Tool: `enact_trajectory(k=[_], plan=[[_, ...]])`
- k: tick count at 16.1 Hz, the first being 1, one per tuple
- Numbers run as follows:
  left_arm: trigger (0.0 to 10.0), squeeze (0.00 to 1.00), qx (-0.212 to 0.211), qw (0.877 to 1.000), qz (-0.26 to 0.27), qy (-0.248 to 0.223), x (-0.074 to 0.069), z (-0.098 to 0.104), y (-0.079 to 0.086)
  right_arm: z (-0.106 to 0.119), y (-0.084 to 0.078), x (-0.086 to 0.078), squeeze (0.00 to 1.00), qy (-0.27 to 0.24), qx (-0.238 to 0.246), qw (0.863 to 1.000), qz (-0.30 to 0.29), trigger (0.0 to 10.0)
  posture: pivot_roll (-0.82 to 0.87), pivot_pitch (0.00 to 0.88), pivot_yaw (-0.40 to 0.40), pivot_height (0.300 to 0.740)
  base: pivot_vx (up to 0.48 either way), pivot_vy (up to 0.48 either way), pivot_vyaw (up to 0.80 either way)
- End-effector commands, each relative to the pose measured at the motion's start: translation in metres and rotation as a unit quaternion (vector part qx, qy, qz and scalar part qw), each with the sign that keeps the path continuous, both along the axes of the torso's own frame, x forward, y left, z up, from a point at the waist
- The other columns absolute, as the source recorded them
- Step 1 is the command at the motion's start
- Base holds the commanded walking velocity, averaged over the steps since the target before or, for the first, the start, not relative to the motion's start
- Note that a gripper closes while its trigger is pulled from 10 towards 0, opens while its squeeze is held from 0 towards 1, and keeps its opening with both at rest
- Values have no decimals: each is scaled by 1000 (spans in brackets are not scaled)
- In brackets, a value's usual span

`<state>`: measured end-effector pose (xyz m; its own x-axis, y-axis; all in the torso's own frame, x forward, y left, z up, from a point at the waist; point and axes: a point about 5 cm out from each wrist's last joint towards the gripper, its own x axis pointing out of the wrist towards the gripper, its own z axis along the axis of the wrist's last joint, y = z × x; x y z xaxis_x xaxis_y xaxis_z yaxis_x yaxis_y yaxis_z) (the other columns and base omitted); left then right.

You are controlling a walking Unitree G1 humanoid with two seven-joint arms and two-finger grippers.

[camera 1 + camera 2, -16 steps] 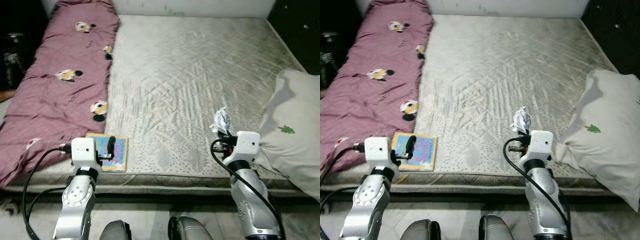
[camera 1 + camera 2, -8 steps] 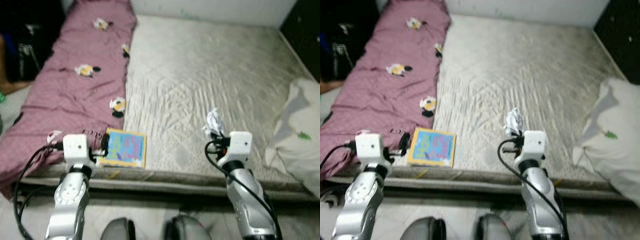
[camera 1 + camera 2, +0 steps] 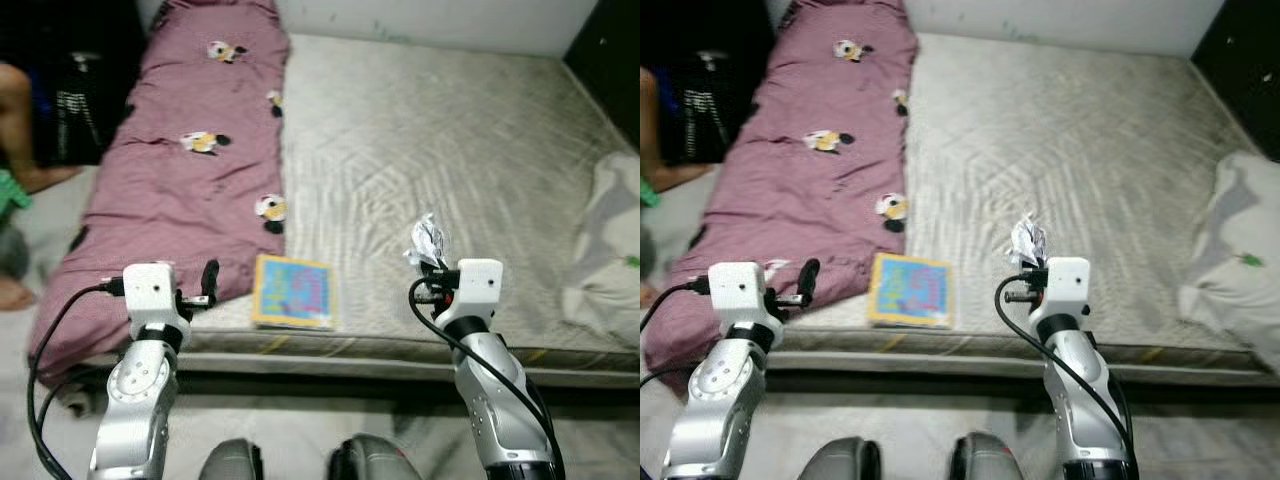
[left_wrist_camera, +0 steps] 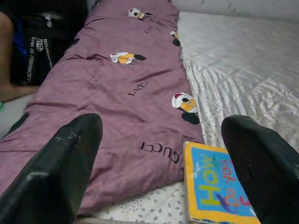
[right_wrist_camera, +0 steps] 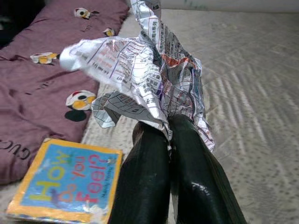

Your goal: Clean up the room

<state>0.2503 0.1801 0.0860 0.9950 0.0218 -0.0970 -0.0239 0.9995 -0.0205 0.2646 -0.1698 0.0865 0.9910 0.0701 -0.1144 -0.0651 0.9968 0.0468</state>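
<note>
Right wrist view shows our right gripper (image 5: 168, 135) clamped on crumpled paper (image 5: 145, 70) standing upright above its fingertips.

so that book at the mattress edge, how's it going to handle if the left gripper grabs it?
The book lies flat and thin with square edges, so likely stiff and light. Flush on the mattress, it's probably awkward to pinch; the open left gripper may need an overhanging edge.

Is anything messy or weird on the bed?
Yes. The right gripper is shut on a crumpled paper, which looks like rubbish. A colourful book lies near the mattress edge, beside the purple blanket. The pillow sits at the right side, slumping over the bed's edge.
</note>
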Motion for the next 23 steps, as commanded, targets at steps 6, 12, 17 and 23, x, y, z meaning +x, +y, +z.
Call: enact_trajectory(k=[6, 12, 17, 23], plan=[[10000, 0, -12, 1000, -9, 8, -2, -3, -10, -3, -7, -2, 0, 8, -4, 1000, -6, 10000, -6, 136, -53, 740, 0, 480, 0], [10000, 0, -11, 1000, -8, 9, -2, -3, -10, -1, -2, -2, 0, 7, 5, 1000, 26, 10000, -10, 143, -54, 740, 0, 480, 0], [10000, 0, -5, 1000, -9, -2, -2, -2, -12, -1, 1, -3, 0, 9, 7, 999, 34, 10000, -12, 147, -56, 740, 0, 448, 0], [10000, 0, 5, 1000, 2, -11, -2, -1, -14, 1, 5, -4, 0, 4, -11, 998, 54, 10000, -14, 154, -67, 740, 0, 0, 461]])
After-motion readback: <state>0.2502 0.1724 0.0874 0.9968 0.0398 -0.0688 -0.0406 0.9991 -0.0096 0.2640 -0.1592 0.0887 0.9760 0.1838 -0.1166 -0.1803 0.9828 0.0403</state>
